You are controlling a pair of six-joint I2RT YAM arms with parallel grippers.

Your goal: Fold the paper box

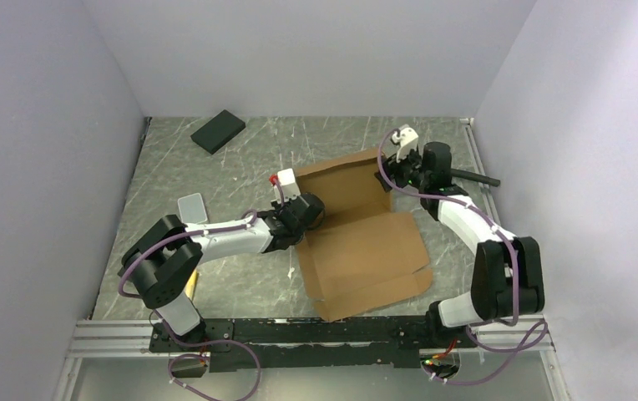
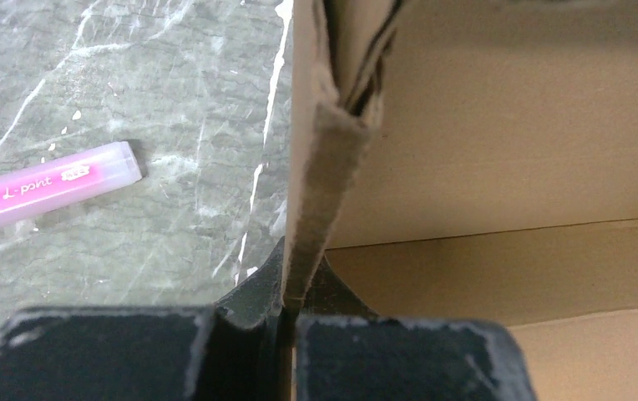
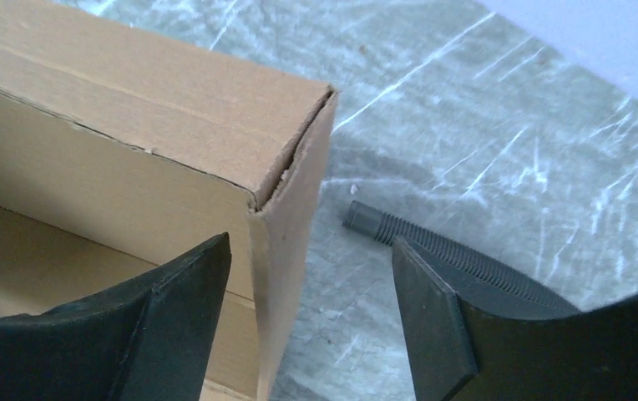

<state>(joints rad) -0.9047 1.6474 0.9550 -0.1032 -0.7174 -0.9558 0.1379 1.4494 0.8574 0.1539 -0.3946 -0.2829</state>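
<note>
While the left gripper [image 2: 287, 322] pinches a wall edge of the single paper box [image 1: 362, 242], centred on the table [image 1: 240, 163], the right gripper [image 3: 307, 251] gapes astride its far corner. One black pad [image 1: 218, 131] lies well apart behind.

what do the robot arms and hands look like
The left arm and right arm have white links, black joints and purple cables running outside. The right hand has matte black, wedge-shaped fingers.
</note>
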